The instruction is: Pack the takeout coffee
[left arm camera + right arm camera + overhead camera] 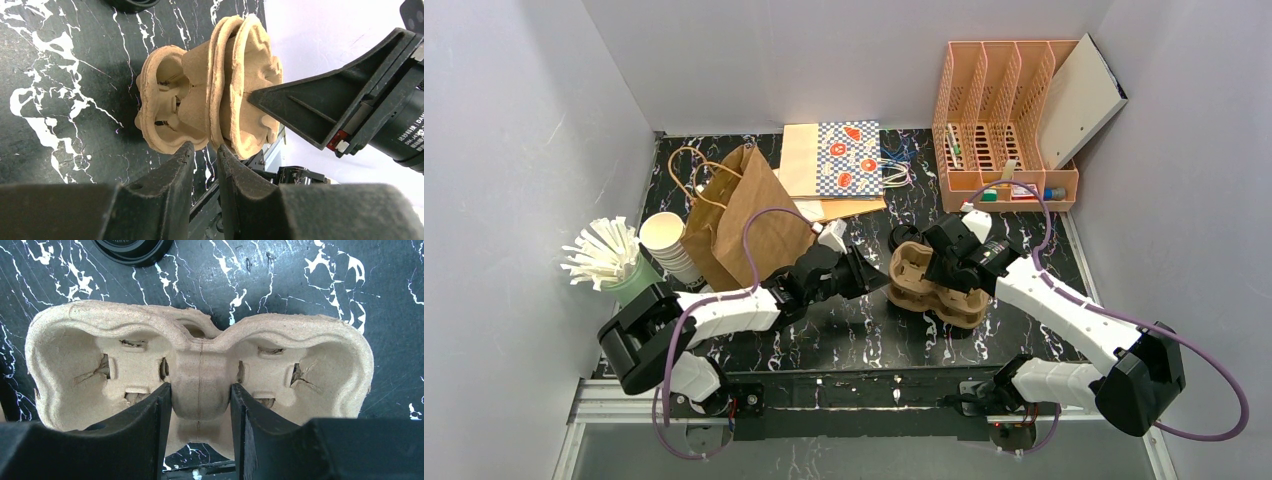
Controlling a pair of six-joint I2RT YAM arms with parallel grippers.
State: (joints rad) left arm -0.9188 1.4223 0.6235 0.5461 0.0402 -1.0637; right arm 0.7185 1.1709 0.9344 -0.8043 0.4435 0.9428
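Two arms meet over the pulp carrier (909, 270) in the middle of the bench (844, 330); where the takeout coffee is, I cannot tell. At the left wrist, my left pincer (205, 148) is narrow, with its tips at the carrier's rim. At the right wrist, my right pincer (201, 390) clamps the carrier's centre ridge.

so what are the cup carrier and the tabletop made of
Cup carrier: moulded paper pulp by its look, matte tan, fibrous, with torn slits. Tabletop: glossy black with white veins, marble or a printed imitation; cannot tell which.
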